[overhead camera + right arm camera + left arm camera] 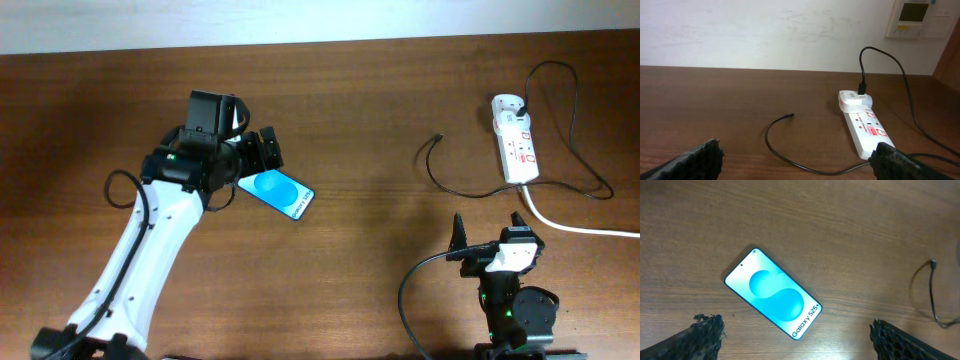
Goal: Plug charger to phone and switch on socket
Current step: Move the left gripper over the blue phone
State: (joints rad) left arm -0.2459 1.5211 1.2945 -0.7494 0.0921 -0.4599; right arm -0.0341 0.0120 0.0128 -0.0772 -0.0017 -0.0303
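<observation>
Item: two grippers, both with jaws spread, nothing held.
I log the left gripper over the phone, flat on the table; right gripper facing the socket, charger tip loose nearby.

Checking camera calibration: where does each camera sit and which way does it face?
Overhead: above the table, facing down and forward at phone and socket; both arms, left gripper and right gripper.
Left wrist: above the phone, facing down; its fingers at bottom corners.
Right wrist: low, facing the socket and wall; its fingers at bottom corners.
Both wrist views share the charger tip.
</observation>
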